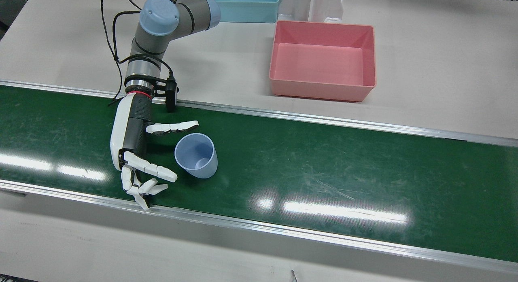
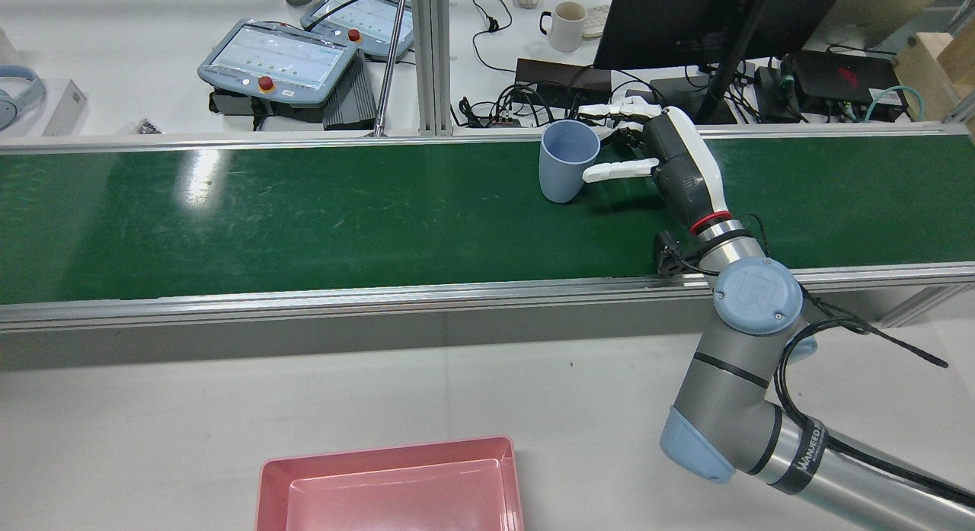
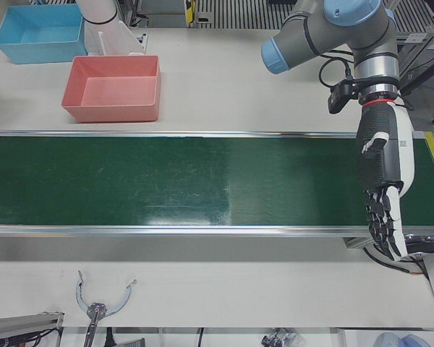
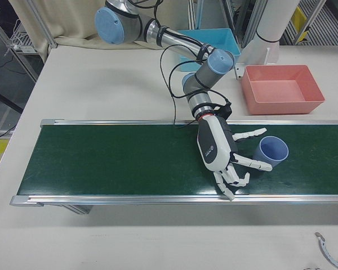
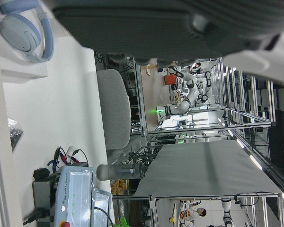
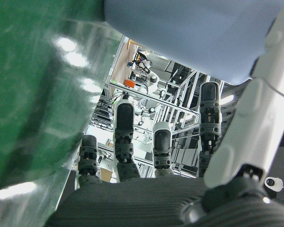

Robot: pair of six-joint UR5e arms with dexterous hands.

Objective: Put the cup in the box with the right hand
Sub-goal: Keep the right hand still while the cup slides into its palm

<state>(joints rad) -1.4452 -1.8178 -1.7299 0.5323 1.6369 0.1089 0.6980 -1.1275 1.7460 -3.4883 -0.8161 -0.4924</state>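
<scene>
A pale blue cup point(image 1: 196, 155) stands upright on the green conveyor belt point(image 1: 323, 164), also seen in the rear view point(image 2: 567, 161) and the right-front view point(image 4: 272, 151). My right hand point(image 1: 133, 140) is just left of it in the front view, open, with the thumb on one side of the cup and the other fingers spread on the other. I see no firm contact. The right hand view has the cup point(image 6: 194, 33) close in front of the palm. The pink box point(image 1: 323, 59) sits empty on the table beyond the belt. My left hand point(image 3: 383, 181) hangs open over the belt's far end.
A blue box point(image 1: 238, 7) stands behind the pink one beside a white pedestal point(image 1: 311, 7). Metal rails point(image 1: 283, 114) edge the belt. Teach pendants point(image 2: 282, 59), cables and a mug point(image 2: 565, 24) lie on the operators' desk. A metal tool point(image 3: 94, 307) lies on the front table.
</scene>
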